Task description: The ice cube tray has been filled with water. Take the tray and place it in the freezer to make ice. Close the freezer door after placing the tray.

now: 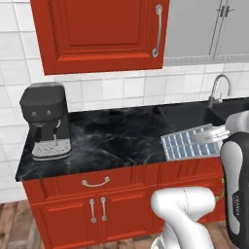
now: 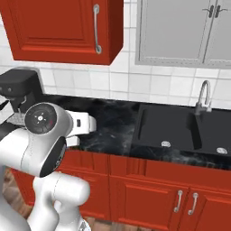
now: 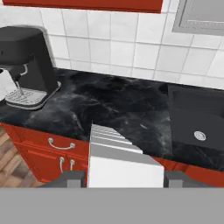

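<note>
Left base view: the claw is gripping with widely spread fingers across one short end of the ice cube tray and holding it lifted, tilted, above the black counter; the tray is reaching out from the fingers toward the coffee machine, which is sitting well apart at the far end. The tray is showing as a pale grey flat rectangle with rows of light-blue square cells, the water glossy in them. Right base view: the arm is blocking the claw, so the grip cannot be judged here; the sink and tap are lying off to the side. Hand view: the tray is running straight ahead from between the fingertips, seen end-on as pale ribs. Risk, as a judgement: with only one end pinched, the long free end is levering on the fingers, so a quick swing toward the freezer could tip it further, spill the water, or twist it loose.
</note>
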